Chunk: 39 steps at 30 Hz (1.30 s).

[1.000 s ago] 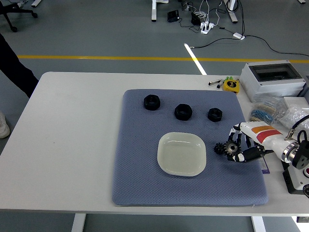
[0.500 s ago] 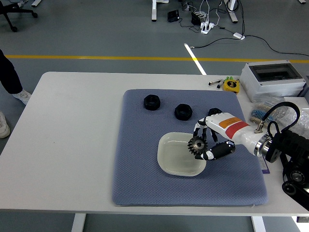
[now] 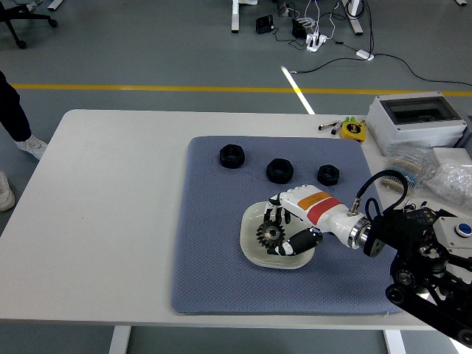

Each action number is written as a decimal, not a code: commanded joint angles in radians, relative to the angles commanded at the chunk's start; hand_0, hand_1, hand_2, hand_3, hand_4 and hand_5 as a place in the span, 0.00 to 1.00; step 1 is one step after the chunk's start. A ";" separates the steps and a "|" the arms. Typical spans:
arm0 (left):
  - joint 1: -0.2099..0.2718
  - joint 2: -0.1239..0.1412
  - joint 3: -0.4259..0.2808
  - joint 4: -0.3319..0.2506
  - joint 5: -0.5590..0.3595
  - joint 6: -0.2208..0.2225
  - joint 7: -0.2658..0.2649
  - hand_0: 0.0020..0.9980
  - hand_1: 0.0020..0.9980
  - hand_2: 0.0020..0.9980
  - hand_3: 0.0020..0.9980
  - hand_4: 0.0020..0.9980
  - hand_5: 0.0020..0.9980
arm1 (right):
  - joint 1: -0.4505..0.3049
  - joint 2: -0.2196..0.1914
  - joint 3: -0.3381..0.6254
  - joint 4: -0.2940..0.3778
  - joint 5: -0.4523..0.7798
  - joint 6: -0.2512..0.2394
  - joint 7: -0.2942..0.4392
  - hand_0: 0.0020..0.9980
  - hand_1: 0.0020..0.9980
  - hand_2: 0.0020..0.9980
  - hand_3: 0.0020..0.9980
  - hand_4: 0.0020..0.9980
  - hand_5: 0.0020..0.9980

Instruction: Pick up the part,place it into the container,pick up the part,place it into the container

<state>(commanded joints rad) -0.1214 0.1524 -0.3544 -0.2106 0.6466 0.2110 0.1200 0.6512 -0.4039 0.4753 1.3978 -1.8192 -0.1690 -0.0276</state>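
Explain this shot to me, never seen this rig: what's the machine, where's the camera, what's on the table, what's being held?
It is a humanoid robot at a white table, filmed from its own head camera looking down. Only its right arm shows; the right robot hand, with five fingers, grips a black gear over a pale shallow container. The container sits on a blue-grey mat. Three black nut-like parts lie in a row further back on the mat. A grey box and bagged items sit at the right.
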 joint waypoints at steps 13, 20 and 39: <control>0.001 0.003 -0.007 0.001 0.008 -0.002 0.003 0.71 0.63 0.67 0.58 0.68 0.64 | 0.008 0.017 0.017 -0.061 -0.072 0.046 0.032 0.43 0.59 0.88 1.00 1.00 0.36; -0.001 0.003 -0.006 0.001 0.007 -0.001 0.002 0.71 0.63 0.67 0.58 0.68 0.63 | -0.022 -0.017 0.110 -0.035 -0.065 0.001 0.044 0.42 0.57 0.80 1.00 1.00 0.38; 0.000 0.003 -0.013 0.002 0.015 -0.002 0.003 0.71 0.63 0.67 0.58 0.68 0.63 | -0.105 -0.100 0.300 -0.119 -0.077 0.170 0.115 0.35 0.48 0.60 0.69 0.97 0.31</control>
<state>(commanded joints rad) -0.1209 0.1550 -0.3670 -0.2083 0.6619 0.2086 0.1230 0.5461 -0.5035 0.7755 1.2788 -1.8965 0.0010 0.0876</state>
